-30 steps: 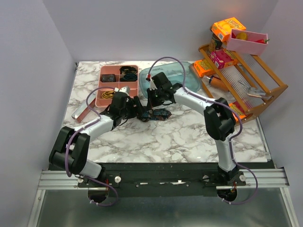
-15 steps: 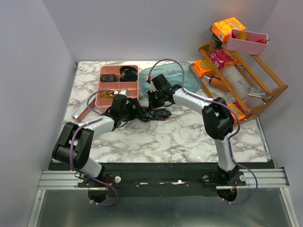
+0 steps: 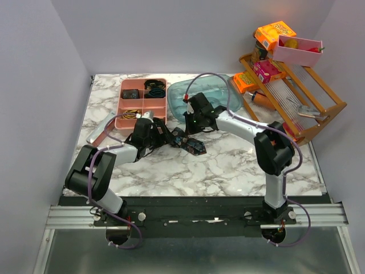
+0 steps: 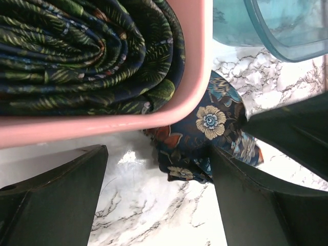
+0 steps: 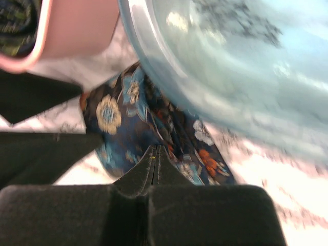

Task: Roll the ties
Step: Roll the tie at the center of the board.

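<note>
Marble tabletop (image 3: 222, 171) has one navy floral necktie (image 4: 205, 133) lying loose outside the pink plastic tray (image 4: 102, 125) of rolled dark ties (image 4: 77, 51); left gripper (image 4: 158, 154) spread wide around its end; right gripper (image 5: 154, 154) pressed together over it; one roll left, I reckon.

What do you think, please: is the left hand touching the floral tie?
Cannot tell. In the left wrist view the tie meets one finger's edge of the open left hand, but that finger may hang over it.
</note>
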Controlling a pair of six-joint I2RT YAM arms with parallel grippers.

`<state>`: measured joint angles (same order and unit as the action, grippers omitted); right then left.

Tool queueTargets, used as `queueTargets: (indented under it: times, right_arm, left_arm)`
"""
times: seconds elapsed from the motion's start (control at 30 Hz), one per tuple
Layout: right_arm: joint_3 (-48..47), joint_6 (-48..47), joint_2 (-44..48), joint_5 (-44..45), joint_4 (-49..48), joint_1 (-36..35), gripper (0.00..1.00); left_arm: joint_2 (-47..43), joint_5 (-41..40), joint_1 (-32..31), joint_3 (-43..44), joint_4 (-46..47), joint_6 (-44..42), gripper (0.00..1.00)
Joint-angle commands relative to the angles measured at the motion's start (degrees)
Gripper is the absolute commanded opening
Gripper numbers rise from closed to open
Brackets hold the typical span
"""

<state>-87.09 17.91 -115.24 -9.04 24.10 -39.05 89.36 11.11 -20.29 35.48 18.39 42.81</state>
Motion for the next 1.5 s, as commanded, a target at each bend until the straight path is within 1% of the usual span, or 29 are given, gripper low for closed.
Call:
queueTargets:
  times: [0.0,0.2,0.3,0.6,0.87,1.1,1.23,1.33,1.43,1.47]
  right_arm:
    - [4.4,0.2,7.7,3.1,-2.8,0.0,0.01]
    - [10.2,-0.2,8.6,2.0,-3.0,0.0,0.01]
    - [13.0,-0.7,9.3,1.1,-3.9,-0.1,0.01]
    - [14.8,-1.0,6.3,0.0,-2.7,-1.8,0.01]
    - [14.9,-1.3,3.7,0.0,1.8,-3.1,0.01]
    - [18.7,-1.7,6.4,-0.2,4.1,-3.4,0.01]
    - [19.4,-2.7,7.9,-2.0,4.9,-3.8,0.01]
    - [20.5,-3.6,10.6,-2.5,4.8,-3.9,0.01]
    - [20.6,-3.7,13.5,-2.6,3.7,-4.0,0.01]
    - [20.3,-3.5,14.2,-2.3,3.7,-4.0,0.01]
  left_arm:
    - [-3.2,-0.1,0.4,-1.9,1.2,-0.1,0.91]
    - [-4.8,-1.2,0.4,-1.4,-1.4,-1.8,0.91]
    - [-5.3,-1.4,0.4,-1.4,-1.3,-1.6,0.91]
    - [-3.9,0.0,0.5,-0.2,-0.1,-0.6,0.91]
    - [-4.4,-0.5,0.9,0.1,-0.6,-1.0,0.91]
    - [-4.7,-0.4,1.3,-0.1,-0.6,-1.2,0.91]
    - [-5.2,0.2,1.3,-0.6,-0.3,-1.1,0.91]
    - [-5.9,0.2,1.3,-1.3,-0.3,-1.2,0.91]
    - [-7.2,0.7,1.3,-2.4,0.1,-1.3,0.88]
    - [-7.5,1.0,1.3,-2.6,0.2,-1.5,0.86]
